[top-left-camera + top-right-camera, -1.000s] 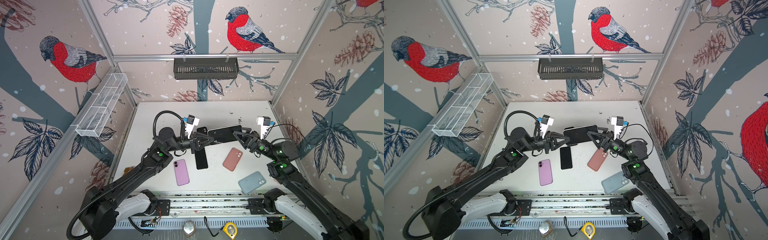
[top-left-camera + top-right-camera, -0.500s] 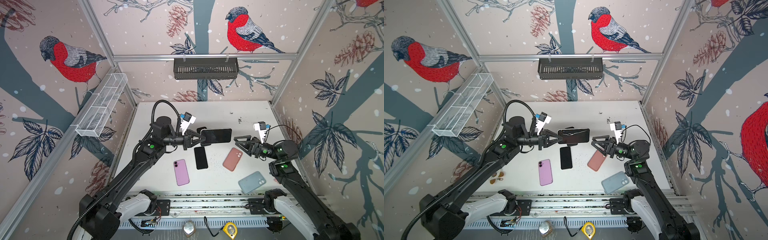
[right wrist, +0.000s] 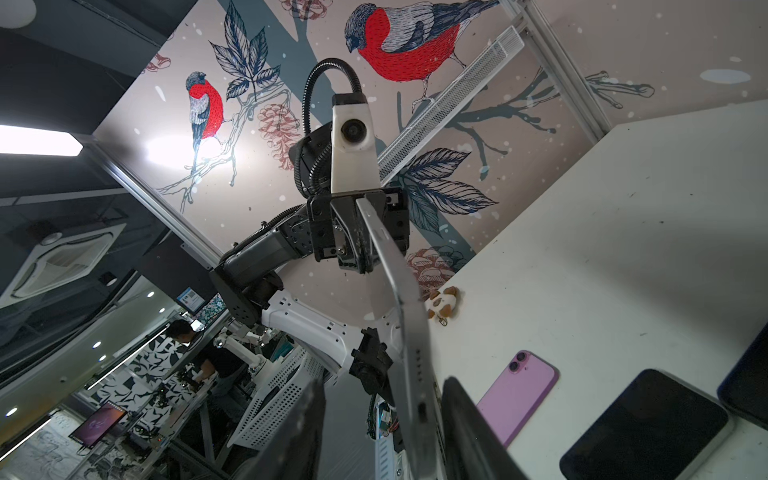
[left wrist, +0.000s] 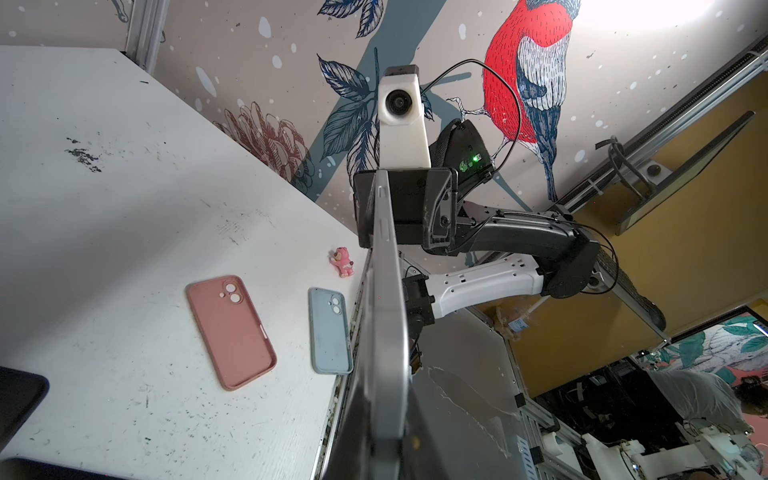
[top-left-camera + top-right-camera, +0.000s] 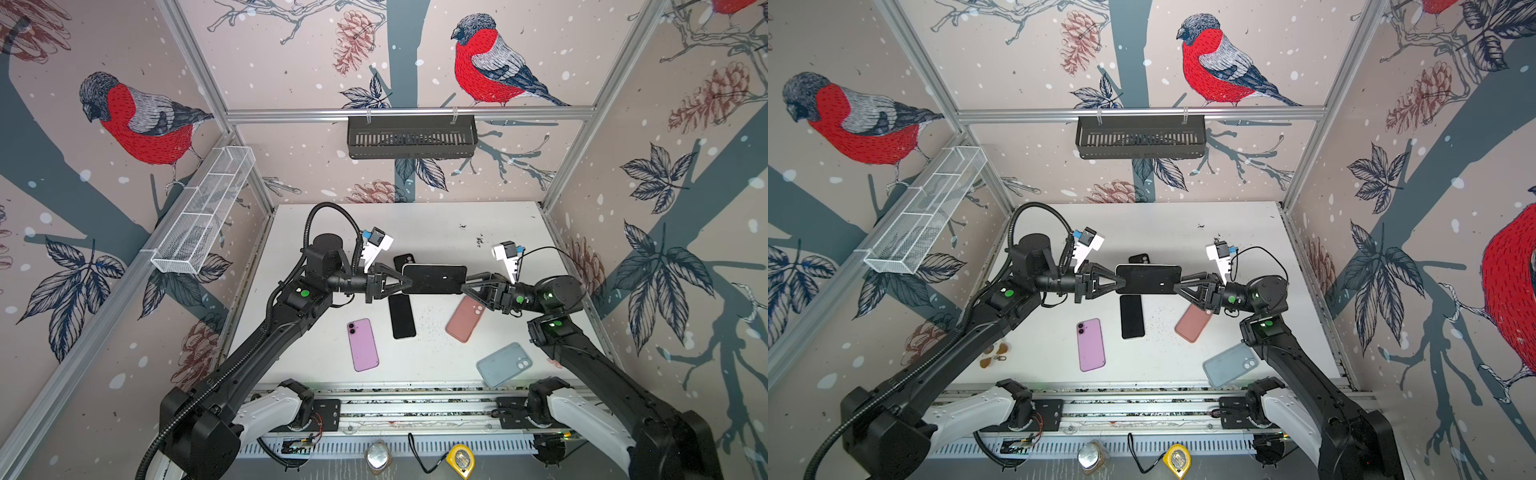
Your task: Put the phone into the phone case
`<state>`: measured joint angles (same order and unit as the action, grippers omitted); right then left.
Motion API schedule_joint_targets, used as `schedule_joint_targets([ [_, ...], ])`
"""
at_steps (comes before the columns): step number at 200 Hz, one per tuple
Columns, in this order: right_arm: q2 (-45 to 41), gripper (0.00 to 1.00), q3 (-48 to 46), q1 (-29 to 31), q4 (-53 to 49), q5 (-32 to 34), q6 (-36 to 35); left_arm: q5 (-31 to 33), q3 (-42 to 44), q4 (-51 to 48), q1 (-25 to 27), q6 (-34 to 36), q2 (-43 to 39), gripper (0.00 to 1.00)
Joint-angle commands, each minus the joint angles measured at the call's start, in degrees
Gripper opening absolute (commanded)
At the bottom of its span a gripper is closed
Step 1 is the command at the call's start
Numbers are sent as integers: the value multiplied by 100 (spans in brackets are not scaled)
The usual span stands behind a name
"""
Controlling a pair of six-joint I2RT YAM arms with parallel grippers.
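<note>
A scuffed white table [image 5: 436,224] stands between bullfinch-papered walls. Above its middle the phone [image 5: 434,279] hangs in the air, one short end pinched by the left gripper [image 5: 409,280]. The right gripper [image 5: 463,286] straddles the other end, not yet clamped. A pink case [image 5: 465,319] lies beneath.

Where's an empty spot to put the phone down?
Bare: the far back of the table, and the front strip between the purple phone and blue case. Crowded: the middle, around the black phone and pink case.
</note>
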<state>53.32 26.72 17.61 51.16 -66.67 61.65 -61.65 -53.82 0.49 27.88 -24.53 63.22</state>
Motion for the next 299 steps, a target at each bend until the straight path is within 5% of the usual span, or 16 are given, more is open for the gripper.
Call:
schedule_joint_targets([
  [1,29,40,105,162,192,91,-125,-199,28,555,-7,-153,13,0],
  [72,19,9,131,246,254,113,-116,-289,57,571,-8,-156,49,0],
  [96,-42,1,183,85,192,312,-147,377,-127,-78,-25,318,44,46],
  [117,-379,1,175,-483,-670,1006,-410,1572,-303,-868,-83,870,182,62],
  [146,-967,0,619,-917,-3827,2890,-1984,3517,-1446,-2337,-87,1856,1465,55],
  [186,-1384,0,553,-926,-4594,3647,-2552,5201,-3404,-3506,-81,2704,4070,46],
  [246,-1367,1,551,-1136,-5103,3694,-3264,5386,-6438,-4621,-40,3002,6998,43],
  [299,-1131,1,533,-1217,-4877,3424,-3251,5740,-7073,-4883,-15,3107,7719,44],
])
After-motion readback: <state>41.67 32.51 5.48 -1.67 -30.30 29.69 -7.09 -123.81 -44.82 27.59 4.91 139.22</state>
